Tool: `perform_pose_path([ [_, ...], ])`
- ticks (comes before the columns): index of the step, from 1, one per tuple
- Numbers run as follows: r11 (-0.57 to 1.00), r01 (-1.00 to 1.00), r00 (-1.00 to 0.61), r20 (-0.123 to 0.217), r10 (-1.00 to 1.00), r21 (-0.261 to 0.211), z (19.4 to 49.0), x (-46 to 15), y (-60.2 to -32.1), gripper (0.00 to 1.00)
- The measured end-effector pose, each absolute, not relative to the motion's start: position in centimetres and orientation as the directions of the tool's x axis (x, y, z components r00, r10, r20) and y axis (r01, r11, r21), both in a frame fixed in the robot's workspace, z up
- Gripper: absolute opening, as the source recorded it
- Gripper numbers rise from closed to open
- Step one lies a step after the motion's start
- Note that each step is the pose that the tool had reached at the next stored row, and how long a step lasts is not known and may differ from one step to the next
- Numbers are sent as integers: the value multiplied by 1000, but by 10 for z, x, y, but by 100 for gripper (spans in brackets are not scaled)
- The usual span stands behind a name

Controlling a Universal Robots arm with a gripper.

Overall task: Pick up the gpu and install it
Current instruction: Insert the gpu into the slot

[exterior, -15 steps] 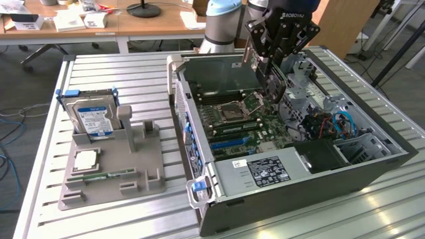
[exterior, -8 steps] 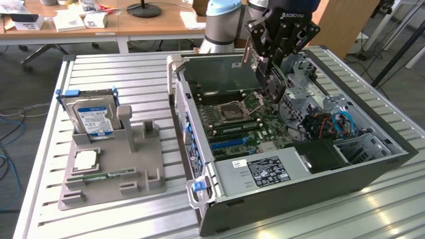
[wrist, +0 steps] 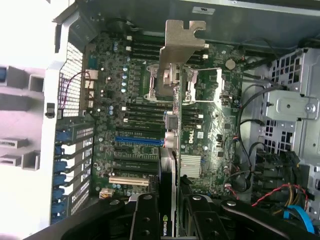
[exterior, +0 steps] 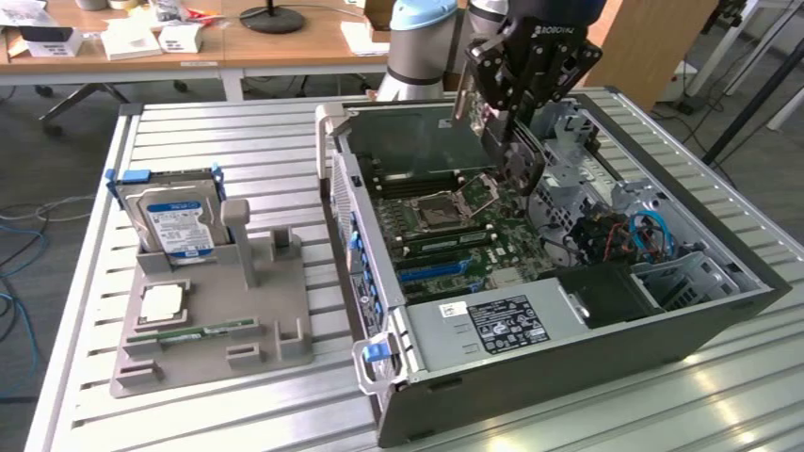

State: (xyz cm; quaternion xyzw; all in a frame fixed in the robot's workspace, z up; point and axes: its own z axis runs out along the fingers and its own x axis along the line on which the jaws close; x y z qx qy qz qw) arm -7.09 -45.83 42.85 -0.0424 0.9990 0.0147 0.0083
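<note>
- gripper (exterior: 509,113) upper centre of exterior view, jaws closed on gpu (exterior: 525,169)
- gpu hangs upright over motherboard (exterior: 440,235) inside open case (exterior: 603,348), not seated

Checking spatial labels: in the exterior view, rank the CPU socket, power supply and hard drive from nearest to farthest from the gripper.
1. CPU socket, inside the case, under the gripper holding the gpu.
2. Power supply, at the case's camera-near end.
3. Hard drive, on the grey tray, the exterior view's left.
</note>
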Motion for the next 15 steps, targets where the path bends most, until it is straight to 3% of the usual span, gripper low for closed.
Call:
perform_pose_path([
  [15, 936, -351, -936, -17, -351, 25, 427, -71, -458, 26],
])
